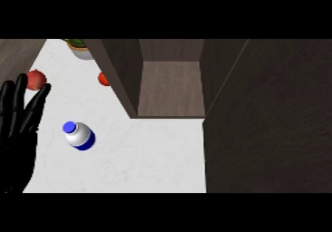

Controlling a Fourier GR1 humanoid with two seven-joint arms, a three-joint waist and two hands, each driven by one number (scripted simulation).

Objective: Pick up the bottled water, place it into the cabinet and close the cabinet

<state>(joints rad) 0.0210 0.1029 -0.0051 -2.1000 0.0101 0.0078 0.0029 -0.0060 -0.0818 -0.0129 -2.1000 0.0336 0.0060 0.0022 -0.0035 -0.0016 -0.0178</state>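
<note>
Left hand: the black left hand shows at the left edge with its fingers straight and up. It holds nothing. Its lower part is cut off.
Right hand: it shows nowhere.
Bottle: the small white water bottle with a blue cap and blue band stands on the white marble counter top, just right of the hand and apart from it.
Door: the big dark wood cabinet door stands open and fills the right side.
Cabinet: the dark wood cabinet is open, with a brown floor inside.
Red things: one round red fruit sits by the fingertips. Another red thing is half hidden behind the cabinet wall.
Pot: a white pot with green leaves sits far back, cut off at the top.
</note>
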